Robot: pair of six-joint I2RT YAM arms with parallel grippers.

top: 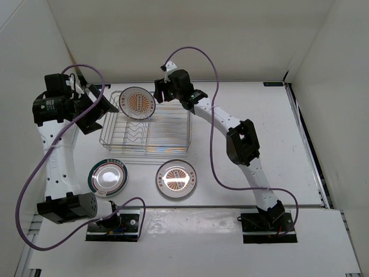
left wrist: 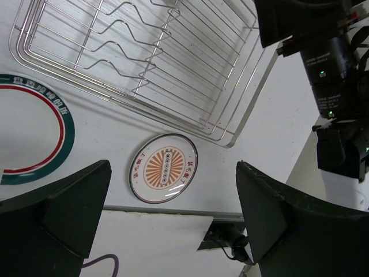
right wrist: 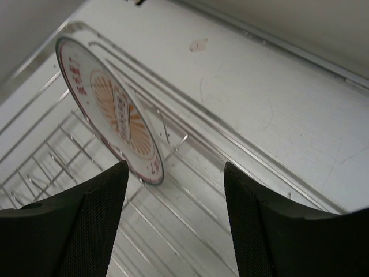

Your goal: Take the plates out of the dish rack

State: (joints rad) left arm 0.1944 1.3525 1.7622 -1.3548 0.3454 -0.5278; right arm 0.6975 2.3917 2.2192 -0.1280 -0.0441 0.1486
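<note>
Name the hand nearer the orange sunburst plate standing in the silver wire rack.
Right. The right hand hovers open beside the round orange sunburst plate; the left hand hangs over the silver wire rack's left edge, farther off.

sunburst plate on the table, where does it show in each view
top external: plate flat on the table, lower middle, just near of the rack's right half.
left wrist: lower middle, below the rack's rim.
right wrist: not in it; the other sunburst plate there stands in the rack.
shared landmark: the rack, in all three views.
</note>
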